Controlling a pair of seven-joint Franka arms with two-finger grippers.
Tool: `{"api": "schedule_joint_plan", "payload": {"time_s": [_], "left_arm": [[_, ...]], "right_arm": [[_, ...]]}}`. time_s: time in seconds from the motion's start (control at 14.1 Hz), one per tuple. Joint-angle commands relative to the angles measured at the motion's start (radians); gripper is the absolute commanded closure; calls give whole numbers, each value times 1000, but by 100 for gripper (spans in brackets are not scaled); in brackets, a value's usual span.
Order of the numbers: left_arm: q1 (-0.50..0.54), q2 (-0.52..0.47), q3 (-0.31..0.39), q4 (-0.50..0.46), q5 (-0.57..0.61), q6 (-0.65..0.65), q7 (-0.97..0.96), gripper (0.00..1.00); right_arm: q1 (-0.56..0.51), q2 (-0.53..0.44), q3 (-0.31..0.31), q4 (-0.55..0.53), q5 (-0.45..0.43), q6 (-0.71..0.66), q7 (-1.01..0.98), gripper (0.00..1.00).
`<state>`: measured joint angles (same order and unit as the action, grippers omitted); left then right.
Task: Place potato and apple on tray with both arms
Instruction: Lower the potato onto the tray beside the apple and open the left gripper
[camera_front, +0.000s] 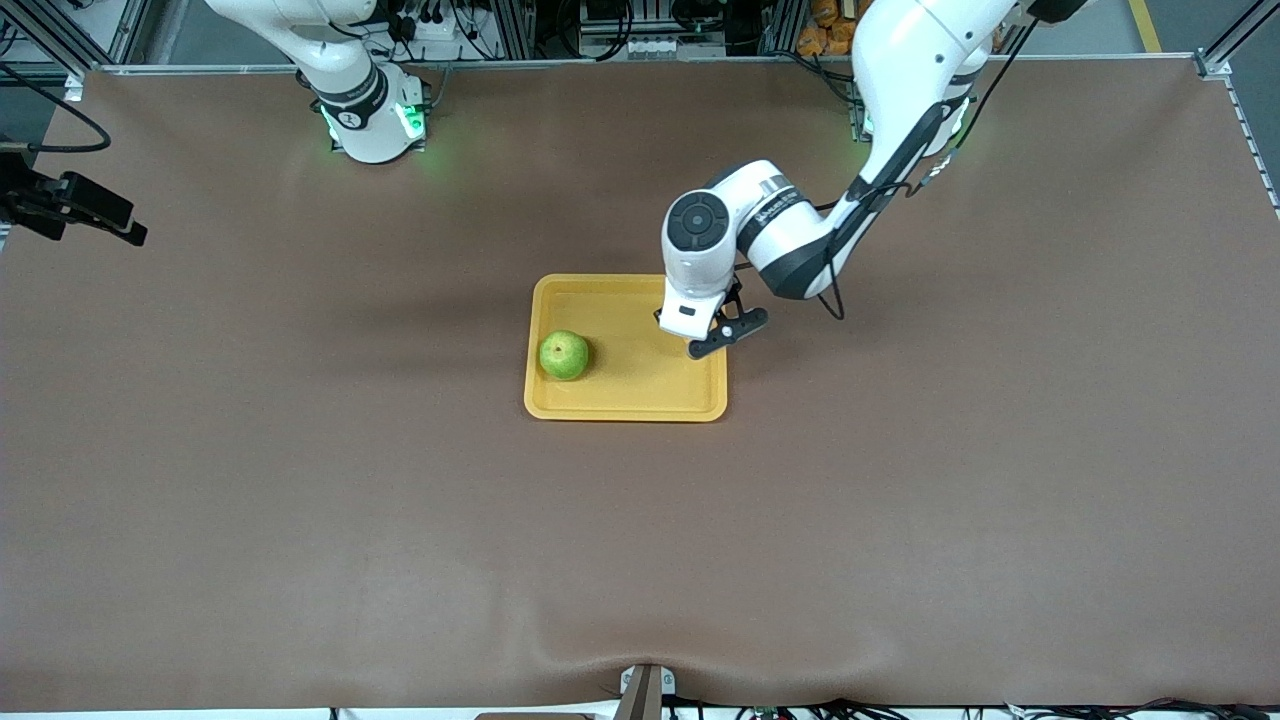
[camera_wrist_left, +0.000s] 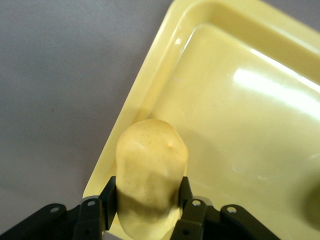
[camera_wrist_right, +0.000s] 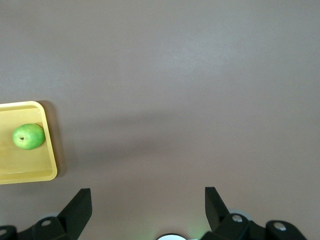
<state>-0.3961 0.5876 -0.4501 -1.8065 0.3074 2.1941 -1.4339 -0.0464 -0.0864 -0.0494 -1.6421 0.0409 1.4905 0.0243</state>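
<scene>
A brown table (camera_front: 300, 480) is carrying a single yellow tray (camera_front: 640, 404), which is lying flat near the middle of the worktop, well apart from all four edges and every corner. The tray's long sides are running parallel to the edge nearest the front camera. The brown surface is bulging slightly at the middle of that near edge.
</scene>
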Motion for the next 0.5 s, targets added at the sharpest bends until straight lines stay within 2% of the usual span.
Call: {"api": "schedule_joint_plan", "payload": {"time_s": [0.0, 0.14, 0.21, 0.28, 0.43], "left_arm": [[-30, 46, 8, 50, 50, -19, -19, 100], [-32, 54, 8, 53, 80, -19, -16, 100], [-32, 61, 8, 55, 93, -19, -17, 89], [-33, 67, 8, 56, 93, -19, -17, 71], [-27, 69, 8, 55, 93, -19, -17, 13]], "right_arm": [[-3, 14, 0, 27, -3, -12, -9, 0], [-7, 16, 2, 27, 2, -13, -9, 0], [-9, 16, 2, 27, 2, -13, -9, 0], [-3, 16, 2, 25, 2, -13, -9, 0], [-6, 16, 2, 27, 5, -13, -9, 0]]}}
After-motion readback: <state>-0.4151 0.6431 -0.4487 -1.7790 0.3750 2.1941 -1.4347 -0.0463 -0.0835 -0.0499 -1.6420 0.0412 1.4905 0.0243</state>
